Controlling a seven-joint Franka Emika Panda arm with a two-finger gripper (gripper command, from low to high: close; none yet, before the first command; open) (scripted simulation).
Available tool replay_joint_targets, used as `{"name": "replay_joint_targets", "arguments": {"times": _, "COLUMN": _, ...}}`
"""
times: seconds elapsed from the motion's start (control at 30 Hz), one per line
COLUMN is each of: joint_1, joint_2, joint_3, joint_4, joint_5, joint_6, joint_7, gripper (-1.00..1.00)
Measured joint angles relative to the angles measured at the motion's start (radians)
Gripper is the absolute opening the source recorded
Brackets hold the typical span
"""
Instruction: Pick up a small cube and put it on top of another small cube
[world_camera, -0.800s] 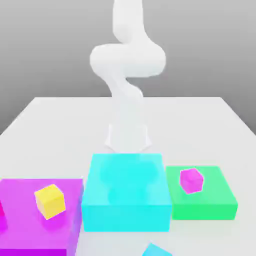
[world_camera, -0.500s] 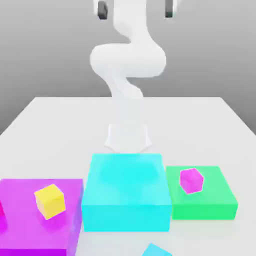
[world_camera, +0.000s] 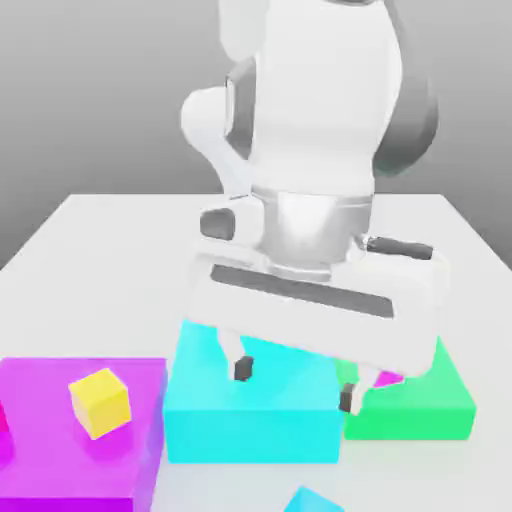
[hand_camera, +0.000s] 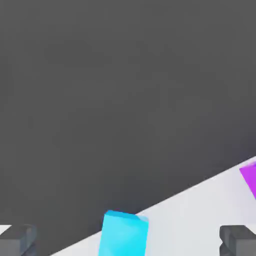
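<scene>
**Tool wide open, cyan cube waiting at the worktop's near edge**

The tool (world_camera: 297, 384) hangs spread wide with nothing between its fingers, hovering over the large cyan block (world_camera: 250, 415) in the middle of the worktop (world_camera: 120, 250). The target is the small cyan cube (world_camera: 314, 500), sitting right at the worktop's near edge, just in front of that big block. In the hand view it (hand_camera: 123, 234) shows as a plain, light-blue box with flat faces, turned a little off square, a shade lighter along its upper edge.

Here is where it could go sour. The cube sits so close to the edge that a glancing finger on the way down could nudge it off the worktop altogether. Its turned faces mean the fingers may close on corners rather than flats, and the cube could twist or squirt free. The big block stands close behind, so one finger risks catching its front wall.

Then the drop-off: the magenta cube (world_camera: 385, 378) rests on the green slab (world_camera: 440, 400) toward the exterior view's right, mostly hidden behind the tool. It is small, and an off-centre release would tip the cyan cube off. The yellow cube (world_camera: 100, 402) on the magenta slab (world_camera: 60, 450) stands well apart, out of harm's way.
</scene>
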Motion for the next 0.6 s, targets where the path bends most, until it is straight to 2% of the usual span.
{"name": "replay_joint_targets", "arguments": {"times": 0.17, "joint_1": 0.024, "joint_2": 0.174, "joint_3": -0.006, "joint_4": 0.004, "joint_5": 0.025, "joint_6": 0.055, "joint_7": 0.087, "gripper": 0.00}}
{"name": "replay_joint_targets", "arguments": {"times": 0.3, "joint_1": 0.051, "joint_2": 0.318, "joint_3": -0.036, "joint_4": 0.029, "joint_5": -0.003, "joint_6": 0.155, "joint_7": 0.125, "gripper": 0.00}}
{"name": "replay_joint_targets", "arguments": {"times": 0.33, "joint_1": 0.057, "joint_2": 0.348, "joint_3": -0.044, "joint_4": 0.035, "joint_5": -0.010, "joint_6": 0.177, "joint_7": 0.131, "gripper": -1.00}}
{"name": "replay_joint_targets", "arguments": {"times": 0.6, "joint_1": 0.055, "joint_2": 0.327, "joint_3": -0.040, "joint_4": 0.031, "joint_5": -0.003, "joint_6": 0.163, "joint_7": 0.126, "gripper": -1.00}}
